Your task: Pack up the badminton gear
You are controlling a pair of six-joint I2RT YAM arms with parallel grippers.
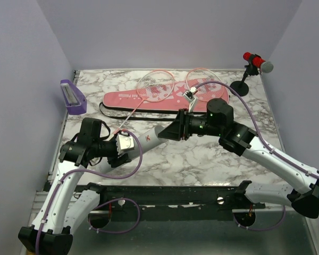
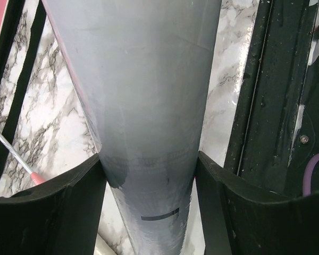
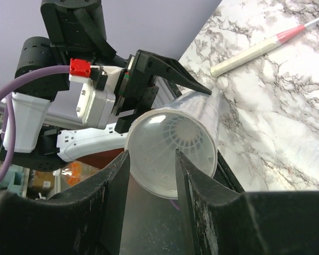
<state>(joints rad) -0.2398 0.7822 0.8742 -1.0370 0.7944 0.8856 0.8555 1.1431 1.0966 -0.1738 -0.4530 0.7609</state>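
1. Left jaws are clamping the white tube (image 2: 149, 106), holding it off the counter (image 1: 202, 159) just on the near side of the bag (image 1: 122, 100).
2. Right jaws are hanging parted, empty, at its open mouth.
3. Steadying the tube and approaching along its axis is looking wisest.

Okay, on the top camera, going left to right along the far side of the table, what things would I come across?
purple box → pink racket bag → microphone on its black stand
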